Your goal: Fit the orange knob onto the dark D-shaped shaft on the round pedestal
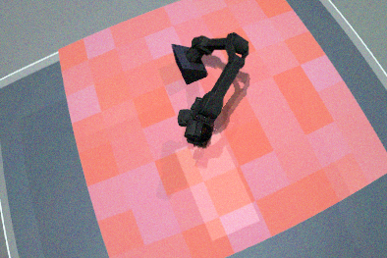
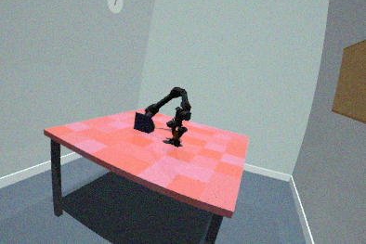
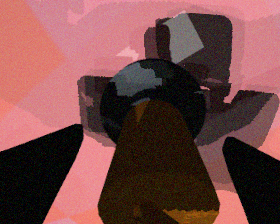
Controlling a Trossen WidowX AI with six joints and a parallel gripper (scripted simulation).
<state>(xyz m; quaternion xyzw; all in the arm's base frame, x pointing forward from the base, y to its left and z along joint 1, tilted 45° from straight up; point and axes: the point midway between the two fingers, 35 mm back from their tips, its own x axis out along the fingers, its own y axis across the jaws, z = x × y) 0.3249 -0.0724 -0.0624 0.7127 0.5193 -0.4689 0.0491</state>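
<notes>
The orange knob (image 3: 157, 165) looks dark brown in the shade in the wrist view, between the two spread black fingers. It shows as a small orange spot (image 2: 175, 135) in the exterior view. The round dark pedestal (image 3: 192, 95) (image 2: 175, 143) lies beneath the knob. My gripper (image 3: 154, 137) (image 2: 176, 131) is open around the knob, with gaps showing on both sides. The shaft is hidden by the knob. The views do not show clearly whether the knob sits flush on the pedestal. In the top view the arm covers knob and pedestal.
The arm's dark base block (image 1: 189, 66) (image 2: 144, 122) stands on the patchwork pink and orange table (image 1: 172, 176) (image 2: 158, 169). Shadows of the arm fall around the pedestal. A white clock (image 2: 115, 1) and a brown board (image 2: 353, 83) are on the walls, away from the arm.
</notes>
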